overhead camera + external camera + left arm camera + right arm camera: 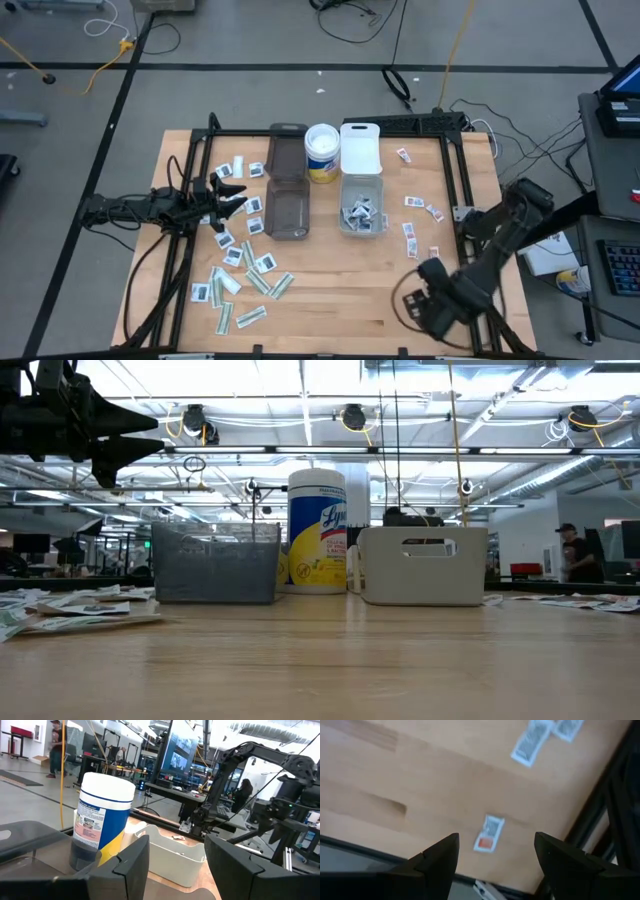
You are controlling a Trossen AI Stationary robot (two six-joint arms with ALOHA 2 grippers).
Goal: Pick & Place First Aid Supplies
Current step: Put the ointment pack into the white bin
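We are looking down on a pale wooden tabletop point(330, 290), taking the far edge of the high view as twelve o'clock. The first aid supplies, small flat white packets point(240, 275) with dark print, are lying scattered mostly toward eight o'clock, with a thinner scatter of small white packets point(415, 235) toward three and four o'clock.

Near the centre, a smoky rectangular plastic bin point(288, 210) is sitting just beside a white rectangular plastic bin point(362, 205), which is already holding a few packets. A white-lidded yellow and blue wipes canister point(322, 152) is standing at twelve o'clock of the two bins; in the low view its label is reading "Ly", the rest turned away.

The left gripper point(238, 196) is hovering at nine o'clock above the packets, raised well off the wood, jaws parted and holding nothing. The right gripper point(492, 852) is hanging low at five o'clock, jaws spread wide and empty, looking down on a white packet with an orange patch point(488, 834).

We are judging this a reach before a pick. The next move is calling for a descent onto one flat packet, pinching an edge.
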